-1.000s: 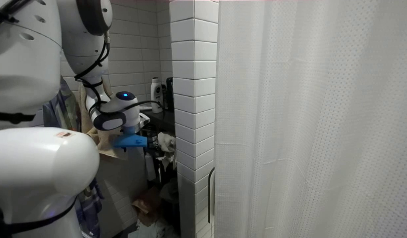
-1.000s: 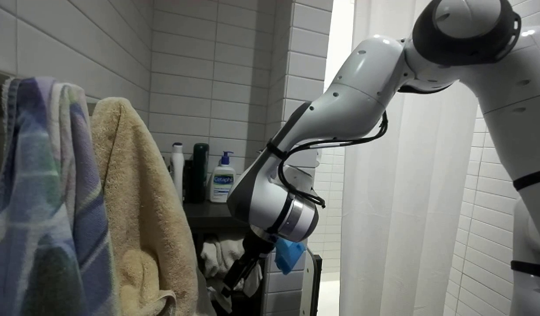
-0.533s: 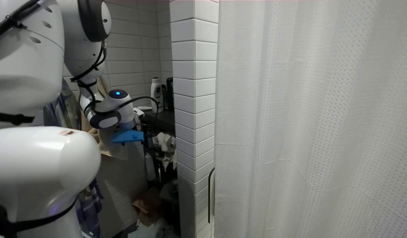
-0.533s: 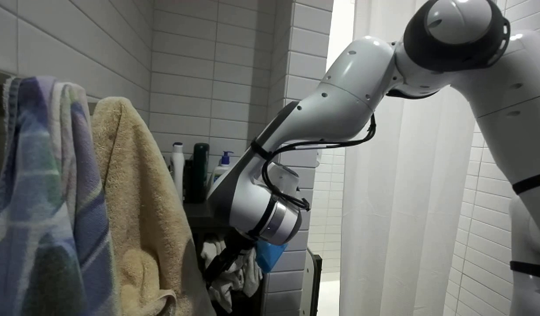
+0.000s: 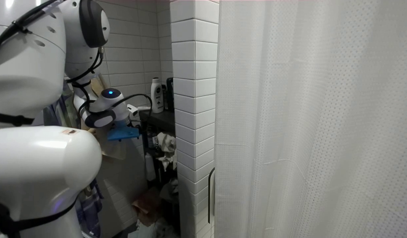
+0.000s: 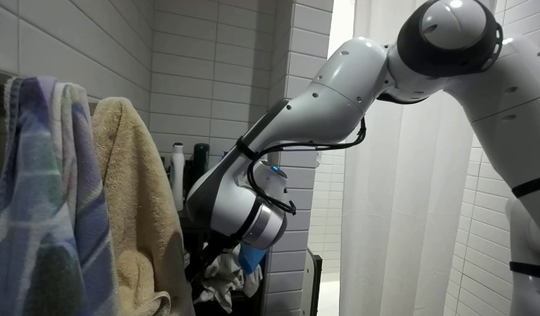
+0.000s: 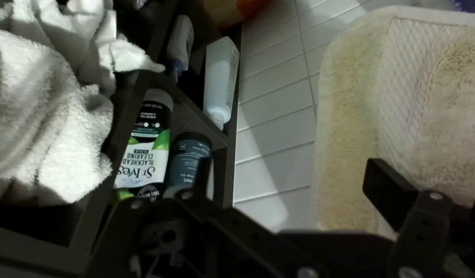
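In the wrist view my gripper (image 7: 293, 178) stands wide open, with nothing between its fingers. Its right finger lies in front of a beige towel (image 7: 347, 127); whether they touch I cannot tell. The left finger overlaps a dark blue-grey container (image 7: 189, 160) on a dark shelf unit (image 7: 230, 162). Beside that container lies a St. Ives scrub tube (image 7: 142, 158). An exterior view has the dark gripper (image 6: 199, 265) close to the edge of the hanging beige towel (image 6: 134, 184), its fingertips lost in shadow. A blue wrist piece (image 5: 123, 133) hides the fingers in an exterior view.
Crumpled white towels (image 7: 48, 127) fill a shelf compartment, near a white bottle (image 7: 222, 77). Bottles, including a white one (image 6: 177, 175), stand on the shelf top. A patterned towel (image 6: 41, 197) hangs at the left. A tiled pillar (image 5: 195, 99) and shower curtain (image 5: 305, 115) adjoin.
The arm and gripper have moved left in both exterior views, closer to the beige towel. The arm now covers most of the blue-capped pump bottle on the shelf.
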You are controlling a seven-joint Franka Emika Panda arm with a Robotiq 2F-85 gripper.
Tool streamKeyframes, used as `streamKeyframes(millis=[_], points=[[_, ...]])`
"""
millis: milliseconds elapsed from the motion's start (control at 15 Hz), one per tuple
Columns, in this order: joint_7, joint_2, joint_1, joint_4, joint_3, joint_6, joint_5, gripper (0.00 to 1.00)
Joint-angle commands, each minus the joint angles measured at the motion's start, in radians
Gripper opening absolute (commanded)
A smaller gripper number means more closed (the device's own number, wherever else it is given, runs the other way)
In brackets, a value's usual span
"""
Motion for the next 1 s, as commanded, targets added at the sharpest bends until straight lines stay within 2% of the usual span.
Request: streamKeyframes(millis=[0,400,533,667,867,933], points=[[0.003,0.040,-0.004,0.073,0.034,0.064,-0.007,1.00],[0.048,0.102,-0.040,0.140,0.115,0.201,-0.024,1.00],[0.086,0.081,0.055,0.147,-0.013,0.150,-0.017,1.00],[0.123,0.082,0.084,0.142,-0.064,0.145,-0.012,1.00],[0.183,0.098,0.168,0.148,-0.181,0.141,-0.014,1.00],[0.196,0.104,0.169,0.145,-0.182,0.147,-0.018,1.00]])
